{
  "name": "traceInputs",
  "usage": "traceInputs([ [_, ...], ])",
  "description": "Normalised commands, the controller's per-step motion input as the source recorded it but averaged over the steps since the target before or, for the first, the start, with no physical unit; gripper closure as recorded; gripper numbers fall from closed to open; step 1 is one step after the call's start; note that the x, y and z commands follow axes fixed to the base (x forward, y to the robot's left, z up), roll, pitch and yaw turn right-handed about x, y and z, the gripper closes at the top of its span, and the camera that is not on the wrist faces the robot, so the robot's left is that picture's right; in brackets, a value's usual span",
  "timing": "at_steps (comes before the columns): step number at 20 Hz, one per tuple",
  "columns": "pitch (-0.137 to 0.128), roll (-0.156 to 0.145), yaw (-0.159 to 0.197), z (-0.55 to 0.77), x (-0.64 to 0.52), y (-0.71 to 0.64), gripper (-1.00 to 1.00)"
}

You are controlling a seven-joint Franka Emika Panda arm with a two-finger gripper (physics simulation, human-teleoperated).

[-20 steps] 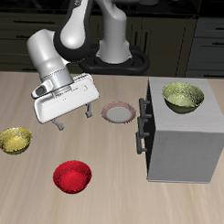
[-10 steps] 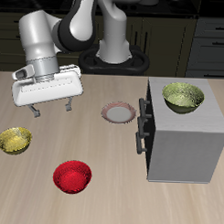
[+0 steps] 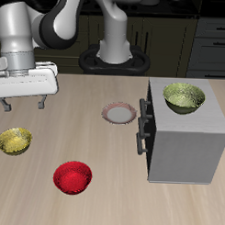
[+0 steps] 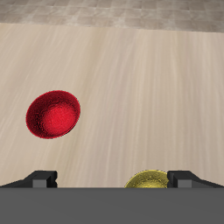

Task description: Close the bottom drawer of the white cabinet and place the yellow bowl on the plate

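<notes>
The yellow bowl [image 3: 14, 140] sits upright on the table, near the edge farthest from the white cabinet [image 3: 187, 144]. My gripper [image 3: 22, 105] hangs open and empty above the table, just behind the bowl and clear of it. In the wrist view the yellow bowl [image 4: 147, 180] shows only its rim between my fingertips [image 4: 39, 178]. The plate [image 3: 118, 113] lies bare beside the cabinet's front. The bottom drawer [image 3: 146, 145] looks flush with the cabinet front, its dark bar handle sticking out.
A red bowl [image 3: 73, 176] stands on the table, between the yellow bowl and the cabinet; it also shows in the wrist view [image 4: 53, 115]. A paler greenish-yellow bowl [image 3: 184, 97] rests on the cabinet top.
My gripper has swung away from the plate area across the table and now hangs just behind the yellow bowl. The bowls, plate and cabinet have not moved.
</notes>
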Motion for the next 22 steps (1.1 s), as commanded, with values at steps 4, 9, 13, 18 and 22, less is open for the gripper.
traceInputs([
  [4,-0.002,-0.076,0.005,0.06,-0.06,-0.60,-1.00],
  [9,0.007,-0.042,-0.042,0.00,-0.19,-0.47,-1.00],
  [13,0.041,-0.010,-0.047,-0.05,-0.24,-0.28,-1.00],
  [18,0.011,0.028,-0.057,-0.02,-0.40,-0.11,-1.00],
  [22,0.035,0.027,-0.052,-0.07,-0.20,0.00,-1.00],
])
